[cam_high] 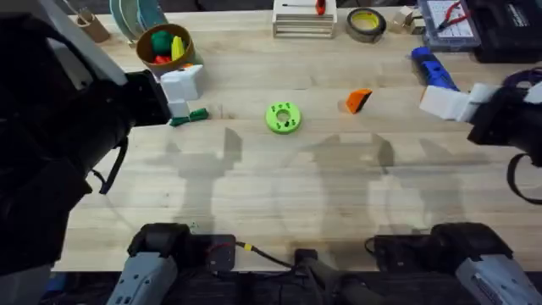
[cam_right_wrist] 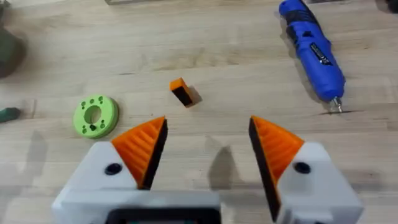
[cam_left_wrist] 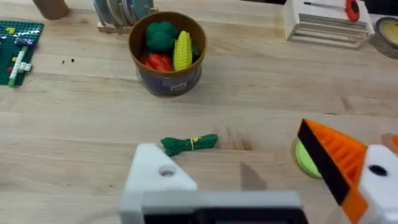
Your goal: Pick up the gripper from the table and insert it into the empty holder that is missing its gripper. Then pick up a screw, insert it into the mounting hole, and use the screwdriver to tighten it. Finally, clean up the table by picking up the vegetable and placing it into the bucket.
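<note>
1. The gripper (cam_right_wrist: 181,92) lies loose on the tabletop (cam_high: 279,186), just ahead of the right hand (cam_right_wrist: 208,149) and a little to its left, beyond the gap between its pads.
2. Its long axis runs slantwise to that gap.
3. The right hand is nearer; it hangs open, holding nothing.
4. The left hand (cam_left_wrist: 249,171) is also open, with its holder (cam_left_wrist: 158,180) bare beside the vegetable (cam_left_wrist: 189,144).
5. The screwdriver (cam_right_wrist: 313,55) lies apart, ahead and right of the right hand.

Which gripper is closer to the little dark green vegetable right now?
Left. The left gripper hangs right beside the vegetable, near the bucket. The right gripper is across the table by the screwdriver.
</note>
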